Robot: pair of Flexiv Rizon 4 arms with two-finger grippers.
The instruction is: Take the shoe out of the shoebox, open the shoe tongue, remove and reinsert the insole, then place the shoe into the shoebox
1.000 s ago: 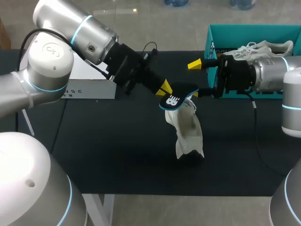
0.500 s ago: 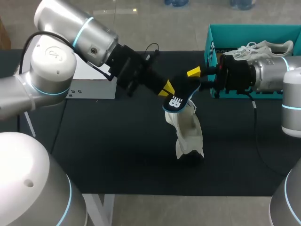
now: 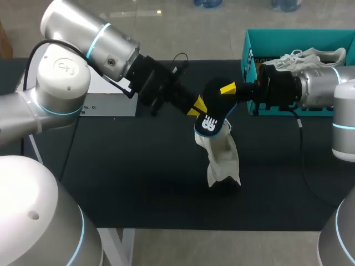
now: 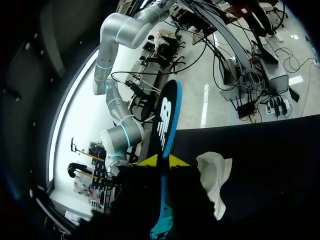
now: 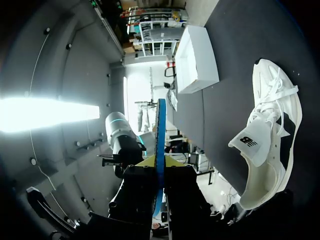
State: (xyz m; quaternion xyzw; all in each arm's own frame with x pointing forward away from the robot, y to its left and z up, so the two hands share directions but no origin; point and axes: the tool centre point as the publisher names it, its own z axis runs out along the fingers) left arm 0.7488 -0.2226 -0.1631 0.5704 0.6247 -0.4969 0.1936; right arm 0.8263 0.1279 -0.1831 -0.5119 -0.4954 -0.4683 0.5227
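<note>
A black insole (image 3: 209, 122) with a white logo and blue edge hangs above the table's middle, held at both ends. My left gripper (image 3: 194, 105) is shut on one end, its yellow tips pinching the insole (image 4: 166, 120) edge-on in the left wrist view. My right gripper (image 3: 228, 88) is shut on the other end; the right wrist view shows the insole (image 5: 160, 130) between its tips. Just under the insole, the white shoe (image 3: 222, 158) lies on the black table, seen beside each gripper (image 4: 215, 180) (image 5: 272, 135). The teal shoebox (image 3: 249, 41) stands at the back right.
A second white shoe (image 3: 310, 55) rests in the shoebox behind my right wrist. A white box lid (image 3: 105, 91) lies at the back left under my left arm; the right wrist view shows the lid (image 5: 197, 60) beyond the shoe.
My right gripper, wide open a second ago, has closed onto the insole's far end. The insole has swung from flat to more upright, and my left gripper shifted slightly right.
</note>
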